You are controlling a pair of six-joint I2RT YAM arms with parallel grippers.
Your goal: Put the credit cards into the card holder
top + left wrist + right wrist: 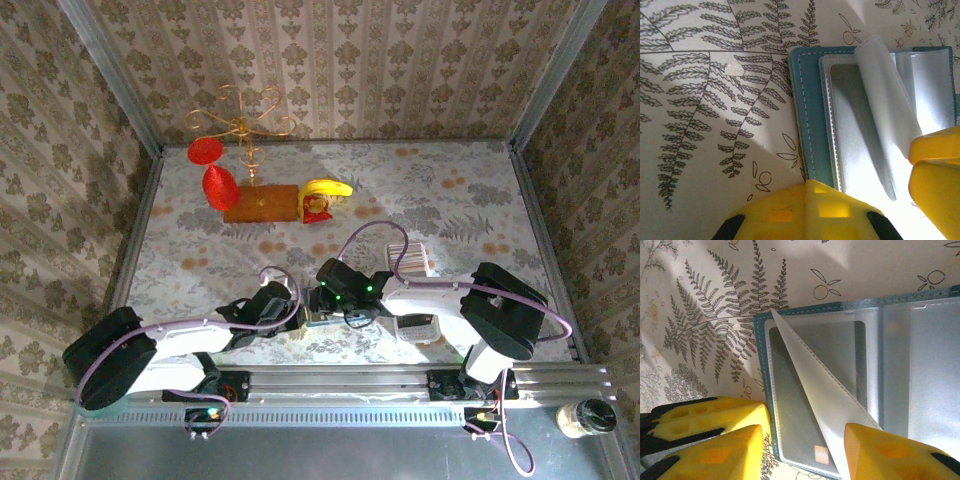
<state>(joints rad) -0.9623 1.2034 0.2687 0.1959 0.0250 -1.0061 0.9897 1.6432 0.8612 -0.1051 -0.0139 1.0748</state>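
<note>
The teal card holder (761, 365) (810, 115) (318, 320) lies open on the fern-print cloth. Inside it, a clear sleeve (825, 400) (885, 100) stands lifted at a slant and leans against one right finger (890, 450). A grey card (795, 415) with an orange chip lies in the pocket beneath. My right gripper (802, 430) (328, 300) is open over the holder's near corner. My left gripper (812, 184) (298, 312) is shut, its tip resting on the holder's teal edge. More credit cards (406, 256) stand as a striped row in a white tray (420, 325).
A gold wire stand (240, 125) with a red goblet beside it rises from a wooden base (262, 203) at the back, with a banana (328, 188) next to it. A jar (585, 418) sits beyond the rail at the near right. Patterned walls close in the table.
</note>
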